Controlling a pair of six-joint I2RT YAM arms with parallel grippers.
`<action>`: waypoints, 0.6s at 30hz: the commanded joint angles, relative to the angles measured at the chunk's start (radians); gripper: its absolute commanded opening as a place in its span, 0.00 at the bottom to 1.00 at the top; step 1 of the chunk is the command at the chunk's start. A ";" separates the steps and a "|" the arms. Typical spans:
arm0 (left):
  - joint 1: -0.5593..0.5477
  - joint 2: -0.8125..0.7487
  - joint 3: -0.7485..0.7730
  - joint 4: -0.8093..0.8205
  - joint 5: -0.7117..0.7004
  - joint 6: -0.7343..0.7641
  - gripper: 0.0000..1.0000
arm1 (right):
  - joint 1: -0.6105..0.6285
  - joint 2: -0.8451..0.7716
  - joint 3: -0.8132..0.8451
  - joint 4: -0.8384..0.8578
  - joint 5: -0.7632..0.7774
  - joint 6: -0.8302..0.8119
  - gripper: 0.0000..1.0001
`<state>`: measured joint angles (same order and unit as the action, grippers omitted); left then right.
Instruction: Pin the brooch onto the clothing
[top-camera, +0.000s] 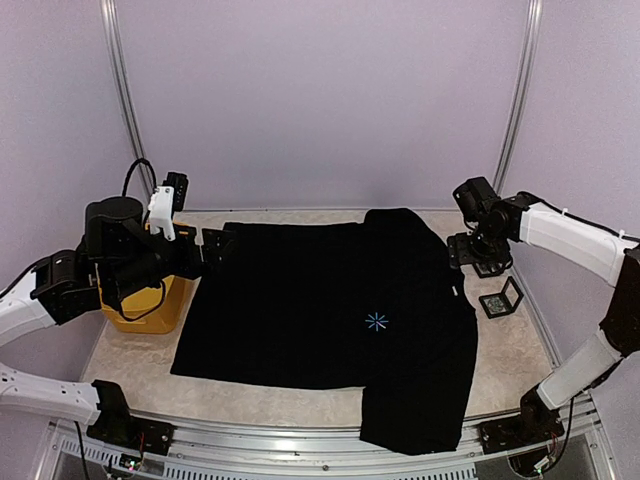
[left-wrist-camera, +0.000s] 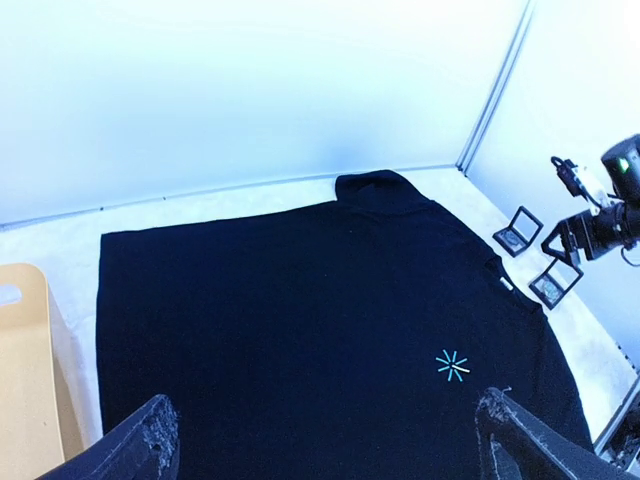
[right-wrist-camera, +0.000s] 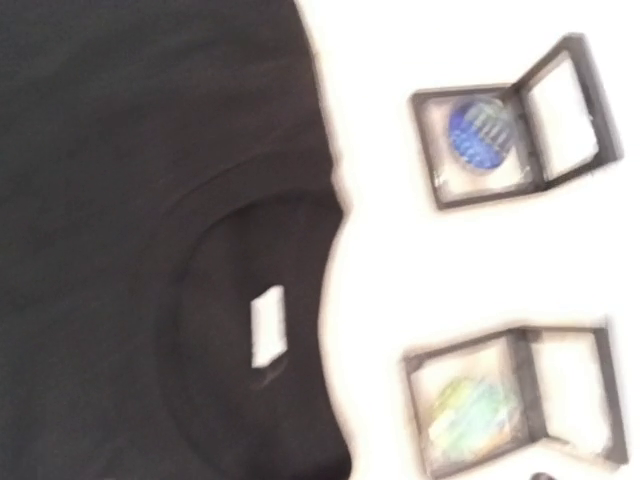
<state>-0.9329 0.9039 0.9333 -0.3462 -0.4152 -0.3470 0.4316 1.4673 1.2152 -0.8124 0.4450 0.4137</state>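
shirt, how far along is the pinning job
Looks mostly done: a light-blue starburst, likely the brooch, sits on the chest of the flat black T-shirt. Nothing is in hand: the left gripper is open and empty. Left: confirming the pin is fastened, which these views cannot show.

Bright; rt wrist seems motion-blurred.

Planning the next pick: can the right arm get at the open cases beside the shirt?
Probably yes: both open cases lie uncovered on the table beside the shirt, close under the right gripper.
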 joint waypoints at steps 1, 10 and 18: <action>0.005 0.044 0.051 0.059 0.044 0.121 0.99 | -0.133 0.088 0.025 0.133 -0.092 -0.156 0.92; 0.135 0.250 0.088 0.196 0.281 0.162 0.99 | -0.317 0.317 0.078 0.256 -0.164 -0.237 0.94; 0.157 0.378 0.065 0.292 0.342 0.158 0.99 | -0.373 0.564 0.303 0.242 -0.173 -0.308 0.91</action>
<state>-0.7822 1.2522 0.9993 -0.1299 -0.1276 -0.2012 0.0772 1.9614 1.4254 -0.5827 0.2817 0.1532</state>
